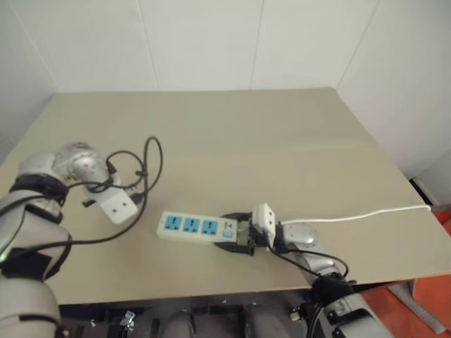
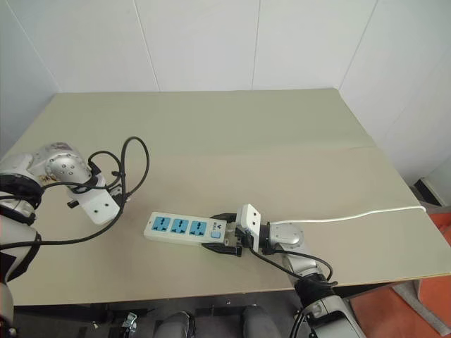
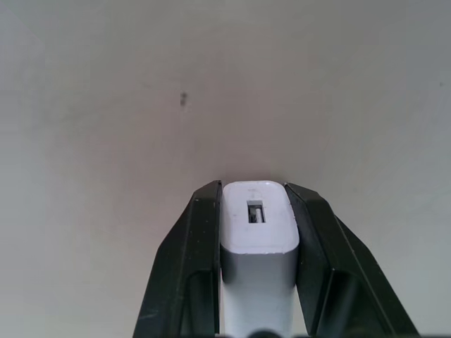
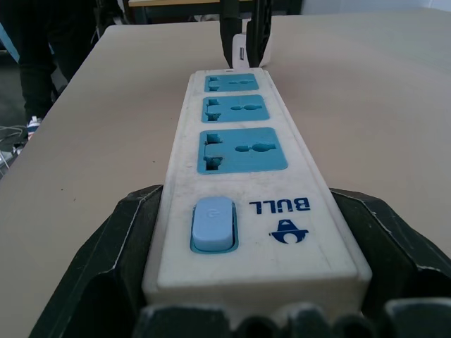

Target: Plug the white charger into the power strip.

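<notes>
The white charger (image 3: 257, 218) is pinched between the two black fingers of my left gripper (image 3: 254, 187), which is shut on it and points down at the bare table. Its end face with a small slot faces the wrist camera. The power strip (image 1: 194, 227) lies flat near the table's front edge, its three blue sockets facing up. My right gripper (image 1: 236, 237) is shut on the strip's switch end, one finger pressed on each long side. In the right wrist view, the charger (image 4: 239, 48) hangs just beyond the strip's (image 4: 239, 176) far end.
The strip's thin white cord (image 1: 352, 217) runs right across the beige table (image 1: 232, 134) to its right edge. Black cables (image 1: 144, 172) loop off my left wrist above the table. White walls close off the back and right sides.
</notes>
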